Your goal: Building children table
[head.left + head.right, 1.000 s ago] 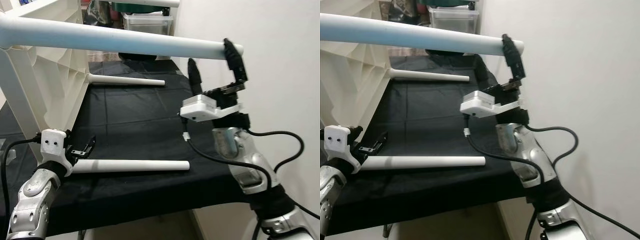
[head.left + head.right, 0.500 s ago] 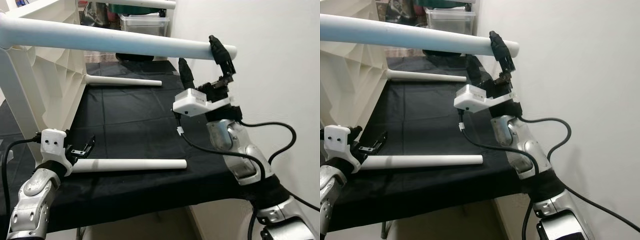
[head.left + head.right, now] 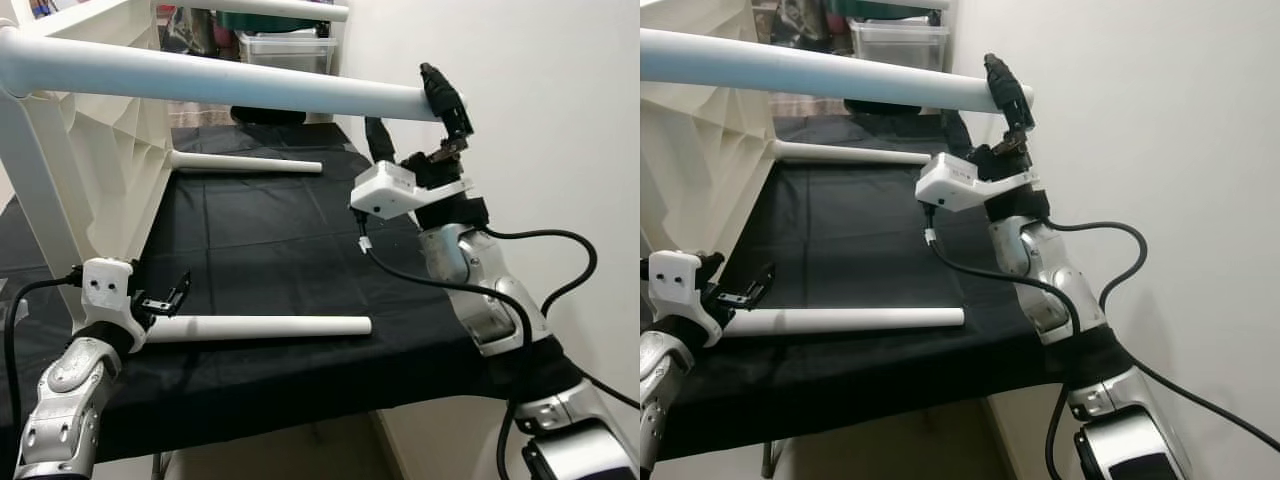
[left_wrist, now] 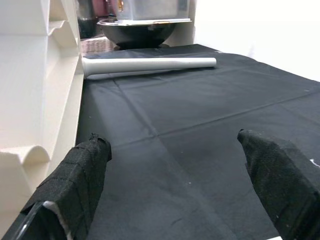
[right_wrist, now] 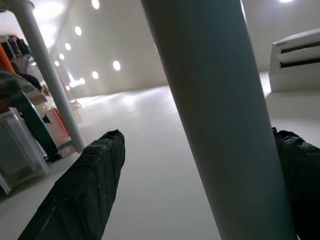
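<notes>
A white children's table (image 3: pixel 100 170) stands on its side on a black-covered surface (image 3: pixel 270 230). One fitted white leg (image 3: pixel 220 85) juts out level towards the right. My right gripper (image 3: pixel 402 100) is open around that leg's free end, one finger (image 3: pixel 440 88) over it and the other behind it. In the right wrist view the leg (image 5: pixel 220 125) runs between the fingers (image 5: pixel 85 190). My left gripper (image 3: pixel 160 298) is open and low at the front left, beside the fitted end of a lower white leg (image 3: pixel 260 328). A second lower leg (image 3: pixel 245 162) is fitted further back.
A white wall (image 3: pixel 560 120) closes the right side, close to my right arm. Behind the surface stand a clear plastic bin (image 3: pixel 285 45) and a dark bowl (image 4: pixel 135 32). Another fitted table leg (image 3: pixel 270 10) crosses the top of the view.
The view has shifted slightly. My right wrist has turned a little while its fingers stay around the leg's end. The left arm and lower legs are as before.
</notes>
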`<state>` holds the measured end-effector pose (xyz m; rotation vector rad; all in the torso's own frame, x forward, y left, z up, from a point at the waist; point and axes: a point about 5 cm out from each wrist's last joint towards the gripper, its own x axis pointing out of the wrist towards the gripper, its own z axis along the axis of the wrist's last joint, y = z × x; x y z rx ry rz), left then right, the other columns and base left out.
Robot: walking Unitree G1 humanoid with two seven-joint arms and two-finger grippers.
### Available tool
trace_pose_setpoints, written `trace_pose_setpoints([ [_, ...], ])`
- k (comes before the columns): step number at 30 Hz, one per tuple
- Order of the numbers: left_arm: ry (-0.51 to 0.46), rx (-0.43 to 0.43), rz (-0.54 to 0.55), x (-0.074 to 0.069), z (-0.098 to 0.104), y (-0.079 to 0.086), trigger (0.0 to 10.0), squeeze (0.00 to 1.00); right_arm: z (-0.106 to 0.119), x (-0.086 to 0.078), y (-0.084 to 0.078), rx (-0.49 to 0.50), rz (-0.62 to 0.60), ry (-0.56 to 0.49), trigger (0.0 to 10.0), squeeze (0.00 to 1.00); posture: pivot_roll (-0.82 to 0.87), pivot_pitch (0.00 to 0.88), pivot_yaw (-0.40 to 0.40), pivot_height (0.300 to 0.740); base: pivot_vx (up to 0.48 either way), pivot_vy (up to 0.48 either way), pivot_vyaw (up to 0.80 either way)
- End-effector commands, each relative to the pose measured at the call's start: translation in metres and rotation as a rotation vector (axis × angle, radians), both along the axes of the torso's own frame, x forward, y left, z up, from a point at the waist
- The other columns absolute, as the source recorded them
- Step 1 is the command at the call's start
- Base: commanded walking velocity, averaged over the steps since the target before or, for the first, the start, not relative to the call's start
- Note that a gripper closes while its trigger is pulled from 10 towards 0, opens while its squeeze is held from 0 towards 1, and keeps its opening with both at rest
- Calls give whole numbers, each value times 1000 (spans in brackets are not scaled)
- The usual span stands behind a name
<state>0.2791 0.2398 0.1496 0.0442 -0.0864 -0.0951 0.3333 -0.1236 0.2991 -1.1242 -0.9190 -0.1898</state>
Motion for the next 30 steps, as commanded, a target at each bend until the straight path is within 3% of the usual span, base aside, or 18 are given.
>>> trace_pose_setpoints([
  [1, 16, -4, -13, 0, -5, -4, 10000, 0, 0, 3, -7, 10, -24, 23, 10000, 0, 24, 0, -93, 740, 0, 0, 0],
  [2, 18, -5, -14, 0, -6, -4, 10000, 0, 5, 4, -7, 11, -22, 19, 9255, 0, 22, 0, -91, 740, 0, 0, 0],
  [5, 19, -6, -15, 0, -7, -4, 10000, 0, 7, 4, -6, 11, -20, 16, 9255, 0, 22, 0, -91, 740, 0, 0, 0],
  [6, 21, -7, -16, 0, -7, -4, 10000, 0, 12, 4, -3, -12, -1, 13, 6549, 0, 17, 0, -88, 740, 0, 0, 0],
  [10, 22, -4, -16, 0, -7, -4, 10000, 0, 15, 5, 2, -41, 22, 15, 6000, 0, 17, 0, -88, 740, 0, 0, 0],
  [11, 22, -4, -16, 1, -7, -4, 10000, 0, 17, 5, 5, -58, 33, 13, 4667, 0, 17, 0, -88, 740, 0, 0, 0],
  [15, 22, -3, -16, 1, -7, -3, 10000, 0, 21, 4, 8, -79, 39, 4, 4902, 0, 17, 0, -88, 740, 0, 0, 0],
  [17, 23, -3, -15, 0, -7, -4, 10000, 0, 23, 3, 11, -90, 37, -5, 8980, 0, 14, 0, -87, 740, 0, 0, 0],
  [18, 23, -3, -15, 0, -7, -4, 10000, 0, 23, 3, 11, -90, 37, -5, 8980, 0, 14, 0, -87, 740, 0, 0, 0],
  [19, 24, -3, -15, 0, -7, -4, 10000, 0, 23, 2, 11, -89, 35, -7, 10000, 0, 14, 0, -87, 740, 0, 0, 0],
  [30, 30, -2, -21, 2, -9, -6, 10000, 0, 22, 1, 15, -89, 21, 18, 10000, 0, 4, 0, -82, 740, 0, 0, 0],
])
